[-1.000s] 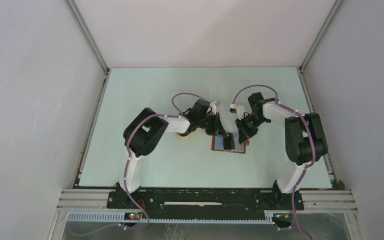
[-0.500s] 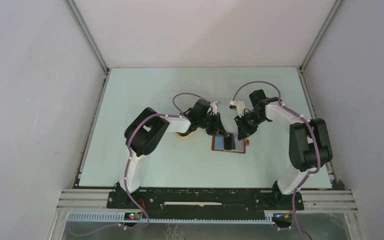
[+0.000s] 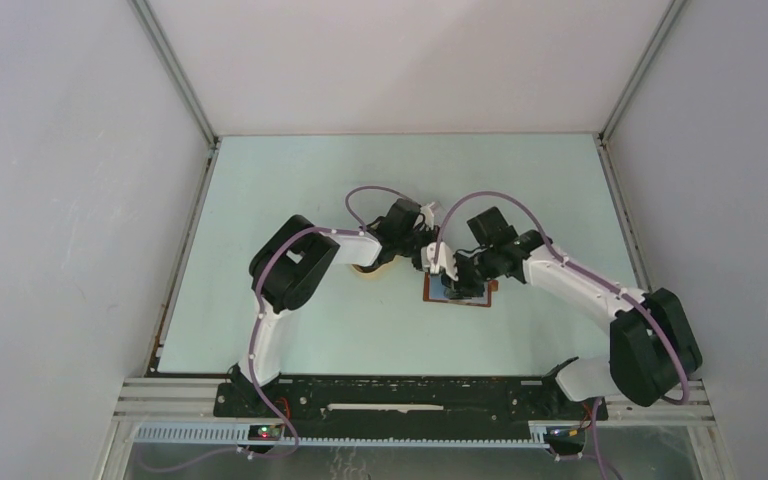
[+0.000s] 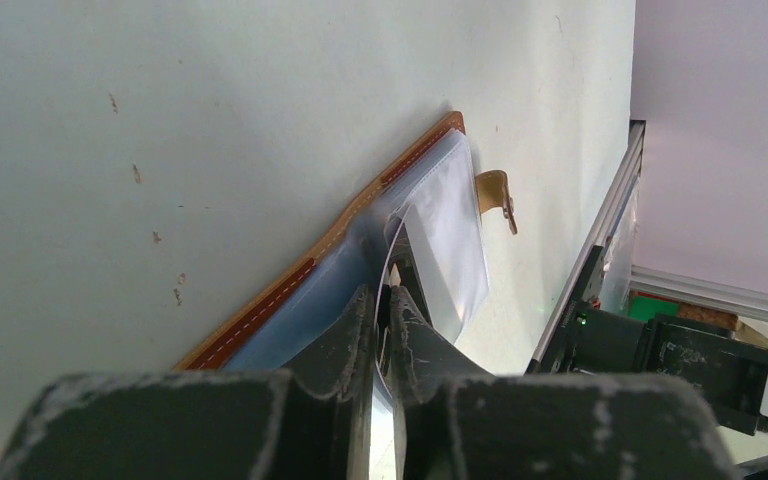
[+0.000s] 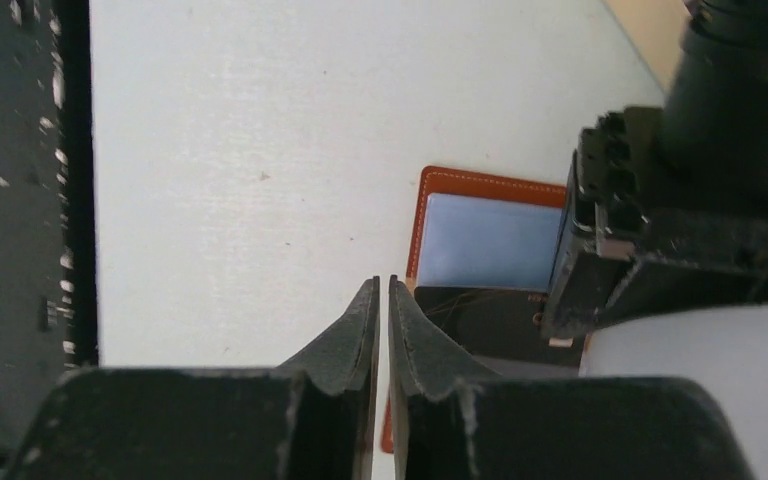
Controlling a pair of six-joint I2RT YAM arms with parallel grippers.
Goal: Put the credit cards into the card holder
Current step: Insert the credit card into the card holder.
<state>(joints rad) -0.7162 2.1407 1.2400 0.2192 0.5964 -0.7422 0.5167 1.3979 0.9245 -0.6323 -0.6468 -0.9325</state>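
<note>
- The card holder lies open and flat on the table, near the middle, between the two arms.
- The left gripper is almost shut. It pinches the edge of the clear sleeve that sticks up from the card holder.
- The right gripper hangs just above the card holder's near edge. Its fingers are nearly together and hold nothing.

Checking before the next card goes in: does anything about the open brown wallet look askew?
Yes: a clear plastic sleeve of the reddish-brown leather card holder stands lifted and bowed off the open holder, pinched by the left gripper, instead of lying flat.
</note>
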